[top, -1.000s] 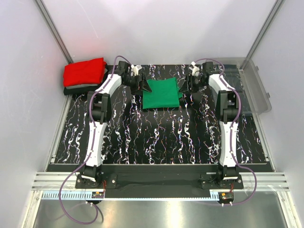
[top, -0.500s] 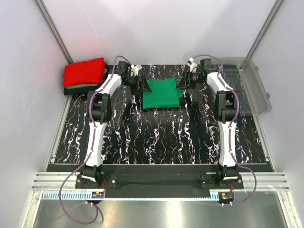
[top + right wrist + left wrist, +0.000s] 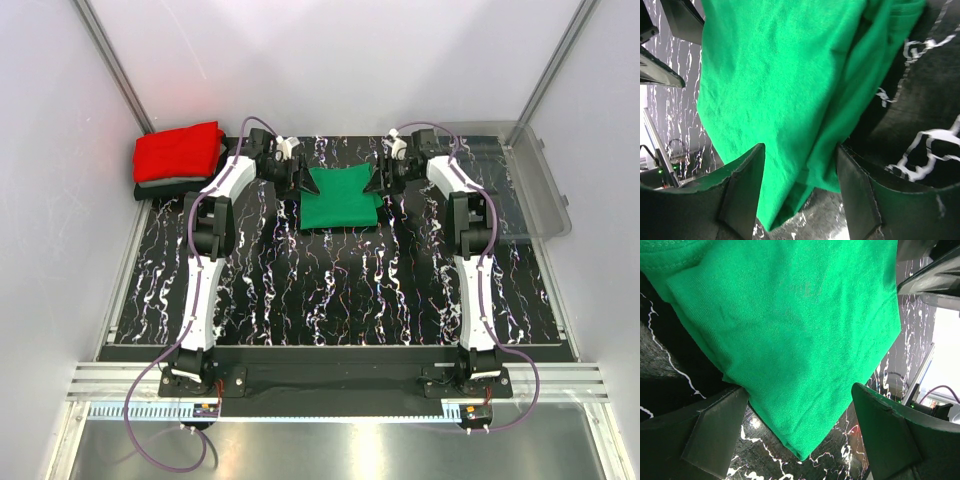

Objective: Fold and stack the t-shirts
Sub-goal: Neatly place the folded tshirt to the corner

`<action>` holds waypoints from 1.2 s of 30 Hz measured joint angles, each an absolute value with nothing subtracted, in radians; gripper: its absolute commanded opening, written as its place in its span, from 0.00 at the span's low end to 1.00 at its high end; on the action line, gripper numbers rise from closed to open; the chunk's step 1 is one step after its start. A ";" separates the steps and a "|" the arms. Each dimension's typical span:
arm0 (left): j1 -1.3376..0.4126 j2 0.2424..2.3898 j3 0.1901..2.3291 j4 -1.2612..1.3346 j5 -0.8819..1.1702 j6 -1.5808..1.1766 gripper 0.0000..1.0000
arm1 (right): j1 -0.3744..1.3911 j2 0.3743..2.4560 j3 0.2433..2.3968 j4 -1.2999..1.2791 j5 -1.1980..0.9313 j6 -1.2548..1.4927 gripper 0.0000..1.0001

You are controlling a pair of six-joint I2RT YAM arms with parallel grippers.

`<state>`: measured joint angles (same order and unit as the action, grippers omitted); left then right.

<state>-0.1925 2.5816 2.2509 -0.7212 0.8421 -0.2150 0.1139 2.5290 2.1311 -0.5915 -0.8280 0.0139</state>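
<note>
A bright green t-shirt (image 3: 340, 198) lies folded on the black marbled table (image 3: 330, 290). My left gripper (image 3: 301, 180) is open at the shirt's far left corner. In the left wrist view (image 3: 800, 440) that corner (image 3: 800, 365) lies between the wide-apart fingers (image 3: 715, 435). My right gripper (image 3: 381, 180) is at the far right corner. Its jaws (image 3: 801, 200) are narrower but still open, straddling a bunched edge of the green shirt (image 3: 790, 100). A folded red t-shirt (image 3: 178, 152) lies on a dark one (image 3: 150, 190) at the far left.
A clear plastic bin (image 3: 530, 185) stands at the right edge of the table, behind my right arm. White walls and metal rails enclose the table on three sides.
My right gripper has moved slightly left from just beside the green shirt onto its right corner. My left gripper has stayed in place.
</note>
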 measured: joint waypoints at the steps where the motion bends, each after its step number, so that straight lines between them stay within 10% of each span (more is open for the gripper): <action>1: -0.192 2.582 2.251 -0.721 0.842 -0.215 0.93 | 0.118 2.532 2.130 -0.591 -0.826 0.017 0.66; 15: -0.192 2.580 2.232 -0.712 0.848 -0.213 0.82 | 0.153 2.533 2.101 -0.568 -0.832 0.047 0.66; 18: -0.193 2.576 2.211 -0.712 0.867 -0.211 0.66 | 0.154 2.533 2.101 -0.566 -0.832 0.051 0.66; 24: -0.203 2.585 2.161 -0.743 0.888 -0.217 0.00 | 0.160 2.533 2.101 -0.564 -0.831 0.054 0.66; 36: -0.226 2.536 2.247 -0.895 0.683 -0.028 0.00 | 0.083 2.351 2.002 -0.645 -0.687 -0.033 0.69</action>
